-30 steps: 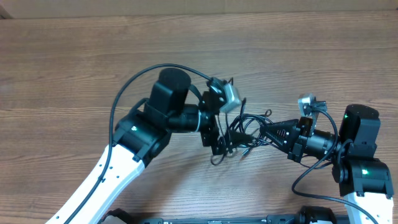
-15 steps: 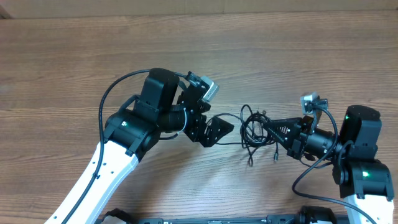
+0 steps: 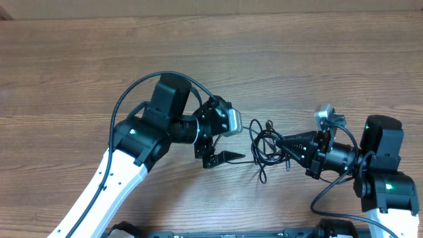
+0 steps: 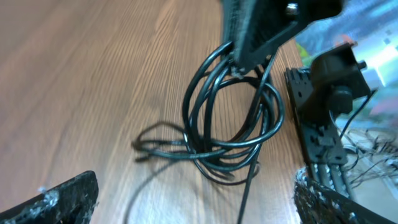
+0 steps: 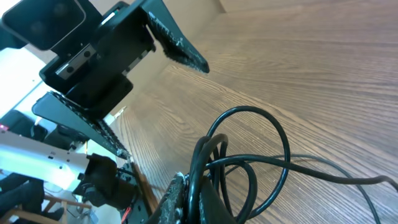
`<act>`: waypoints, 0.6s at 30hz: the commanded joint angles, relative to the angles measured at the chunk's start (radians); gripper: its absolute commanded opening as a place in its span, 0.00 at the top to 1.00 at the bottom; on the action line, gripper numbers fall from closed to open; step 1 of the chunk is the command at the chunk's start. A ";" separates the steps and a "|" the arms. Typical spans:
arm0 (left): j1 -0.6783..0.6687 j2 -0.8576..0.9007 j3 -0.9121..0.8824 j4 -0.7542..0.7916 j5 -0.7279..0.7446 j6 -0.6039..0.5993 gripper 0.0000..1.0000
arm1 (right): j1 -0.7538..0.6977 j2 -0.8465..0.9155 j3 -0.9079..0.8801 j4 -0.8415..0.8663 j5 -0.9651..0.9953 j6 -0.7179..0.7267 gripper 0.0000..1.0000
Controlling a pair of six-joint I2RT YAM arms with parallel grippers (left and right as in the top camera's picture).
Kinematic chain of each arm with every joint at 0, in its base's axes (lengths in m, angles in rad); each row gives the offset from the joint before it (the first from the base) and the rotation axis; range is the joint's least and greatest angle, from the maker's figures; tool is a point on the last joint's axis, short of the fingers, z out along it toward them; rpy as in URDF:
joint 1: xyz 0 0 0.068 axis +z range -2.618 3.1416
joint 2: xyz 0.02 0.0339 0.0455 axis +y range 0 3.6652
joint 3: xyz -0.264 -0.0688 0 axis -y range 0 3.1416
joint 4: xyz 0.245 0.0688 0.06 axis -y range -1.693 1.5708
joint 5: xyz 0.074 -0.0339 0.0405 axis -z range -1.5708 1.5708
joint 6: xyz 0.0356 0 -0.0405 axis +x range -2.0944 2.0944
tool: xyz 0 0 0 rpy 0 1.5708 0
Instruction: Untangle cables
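Pressed-together right claw [image 3: 280, 141] pinches the tangled cables [image 3: 262, 139]; the spread, empty left claw [image 3: 238, 140] faces them from just left.

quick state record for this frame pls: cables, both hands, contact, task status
cables: thin, black, a tangled coil of loops lying between the two hands
right hand: shut on the cables, pinching the loops at one edge of the coil
left hand: open, empty, facing the coil, not touching it
table: wood grain; loose cable ends hang above it
task status: not yet untangled
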 commanded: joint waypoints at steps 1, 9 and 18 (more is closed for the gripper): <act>-0.041 -0.008 0.017 0.017 0.064 0.197 0.00 | -0.002 -0.013 0.001 0.003 -0.123 -0.079 0.96; -0.191 0.003 0.017 0.121 0.056 0.202 0.00 | -0.002 -0.013 0.001 0.002 -0.167 -0.109 0.96; -0.203 0.043 0.017 0.135 0.055 0.191 0.12 | -0.002 -0.013 0.001 -0.013 -0.167 -0.121 0.96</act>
